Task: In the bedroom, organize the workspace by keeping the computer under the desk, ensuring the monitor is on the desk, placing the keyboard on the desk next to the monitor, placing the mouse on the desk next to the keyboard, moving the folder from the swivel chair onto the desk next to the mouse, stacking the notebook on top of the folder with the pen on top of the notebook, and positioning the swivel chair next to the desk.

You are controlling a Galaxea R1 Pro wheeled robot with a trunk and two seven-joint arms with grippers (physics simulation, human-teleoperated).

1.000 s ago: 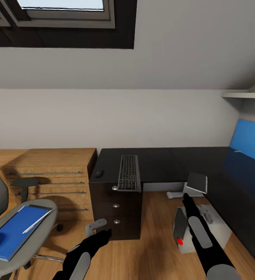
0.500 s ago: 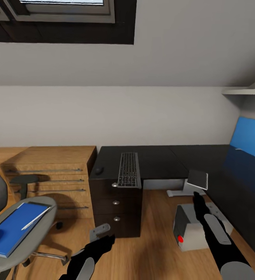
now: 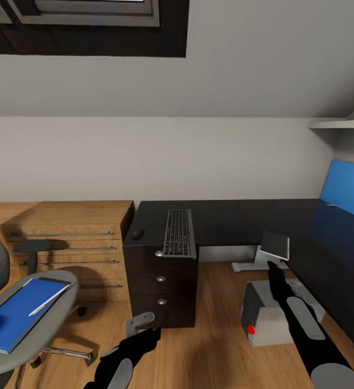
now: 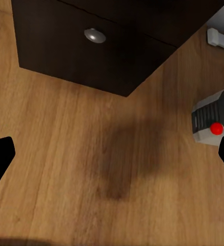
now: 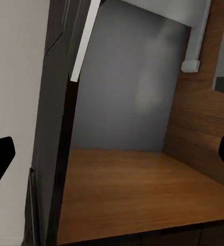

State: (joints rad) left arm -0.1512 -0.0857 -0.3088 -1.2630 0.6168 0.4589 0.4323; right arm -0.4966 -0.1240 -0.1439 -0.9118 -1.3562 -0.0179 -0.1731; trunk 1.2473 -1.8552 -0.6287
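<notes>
The black L-shaped desk point(image 3: 225, 216) carries the keyboard point(image 3: 178, 232) above its drawers and the small black mouse point(image 3: 137, 234) just left of it. On the wood floor in the desk's nook lies the light-grey computer point(image 3: 260, 316) with a red dot, also seen as the computer point(image 4: 211, 120). The swivel chair point(image 3: 47, 324) stands at the left; the blue folder point(image 3: 15, 313) rests on its seat with the white pen point(image 3: 48, 300) across it. My left gripper point(image 3: 144, 328) hangs open and empty in front of the drawers. My right gripper point(image 3: 273, 268) is open above the computer. The monitor is out of view; the notebook lies at the desk's inner edge.
A low light-wood cabinet point(image 3: 69, 237) adjoins the desk's left end. The three-drawer unit point(image 3: 161, 286) faces me. An upright blue panel point(image 3: 349, 197) and a white shelf point(image 3: 339, 124) are at the right. A white desk foot point(image 3: 244, 266) sits under the desk edge.
The whole view has slid slightly, so the camera moved. My right arm has drawn back and to the right over the computer. The things on the desk and chair stay put.
</notes>
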